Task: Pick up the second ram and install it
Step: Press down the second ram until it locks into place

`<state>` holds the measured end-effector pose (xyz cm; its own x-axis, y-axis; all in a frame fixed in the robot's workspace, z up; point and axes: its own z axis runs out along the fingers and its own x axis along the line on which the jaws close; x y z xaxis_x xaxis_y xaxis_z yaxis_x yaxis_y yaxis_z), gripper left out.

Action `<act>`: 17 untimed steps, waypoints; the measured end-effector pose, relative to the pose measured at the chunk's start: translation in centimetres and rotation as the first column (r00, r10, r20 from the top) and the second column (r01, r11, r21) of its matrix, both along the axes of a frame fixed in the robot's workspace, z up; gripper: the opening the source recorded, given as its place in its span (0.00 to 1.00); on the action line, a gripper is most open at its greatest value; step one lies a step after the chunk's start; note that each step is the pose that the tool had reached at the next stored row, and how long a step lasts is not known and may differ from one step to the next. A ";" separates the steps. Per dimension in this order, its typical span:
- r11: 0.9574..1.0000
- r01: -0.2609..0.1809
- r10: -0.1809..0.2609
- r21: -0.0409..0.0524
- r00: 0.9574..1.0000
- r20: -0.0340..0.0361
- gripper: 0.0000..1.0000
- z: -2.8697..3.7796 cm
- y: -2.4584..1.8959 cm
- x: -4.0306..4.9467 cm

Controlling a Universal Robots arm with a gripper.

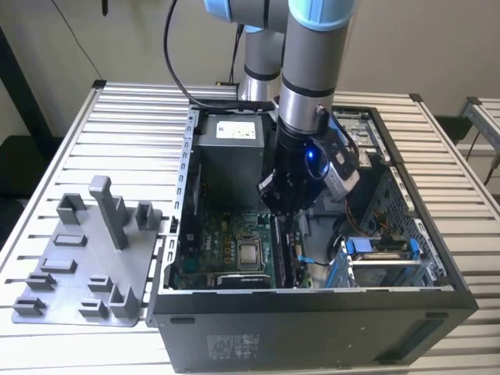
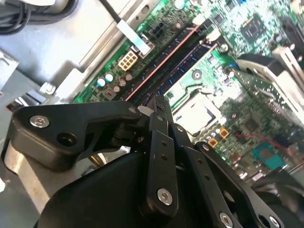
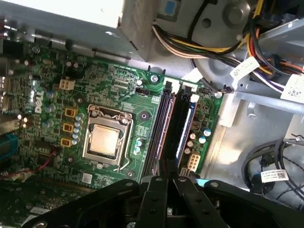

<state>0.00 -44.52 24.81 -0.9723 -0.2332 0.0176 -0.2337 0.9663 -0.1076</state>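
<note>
Tool (image 1: 287,205) sits inside the computer case (image 1: 312,312), over the motherboard (image 3: 114,95); fingers (image 2: 159,118) clenched together. Exterior view alone shows the grey tray (image 1: 78,258) beside the case.

The exterior view looks down from high up in front of the open black metal computer case (image 1: 312,234), far enough back to take in the ribbed silver worktop (image 1: 133,141) and the grey plastic tray with upright posts (image 1: 86,258) at nine o'clock from the case. Both wrist views ride just behind the black hand (image 2: 159,107) and look down, very close, onto the green circuit board (image 3: 118,90). Both share the square silver chip socket (image 3: 105,140) and the long black slots (image 3: 173,126).
</note>
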 end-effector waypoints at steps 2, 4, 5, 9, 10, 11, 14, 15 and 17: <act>0.999 -0.038 0.038 0.000 0.999 0.000 0.11 0.00 0.00 0.00; 0.997 -0.074 0.074 0.000 0.997 0.000 0.11 0.00 0.00 0.00; 0.996 -0.091 0.091 0.000 0.996 0.000 0.11 0.00 0.00 0.00; 0.989 -0.150 0.150 0.000 0.989 -0.001 0.11 -0.01 0.00 -0.01; 0.987 -0.163 0.163 0.000 0.987 -0.001 0.11 -0.01 0.00 -0.02; 0.984 -0.177 0.177 0.000 0.984 -0.001 0.11 -0.01 0.00 -0.02; 0.975 -0.223 0.223 0.000 0.975 -0.001 0.11 -0.01 0.00 -0.03; 0.971 -0.238 0.238 0.000 0.971 -0.001 0.11 -0.01 0.00 -0.04; 0.964 -0.266 0.266 0.000 0.964 -0.001 0.11 -0.01 0.00 -0.05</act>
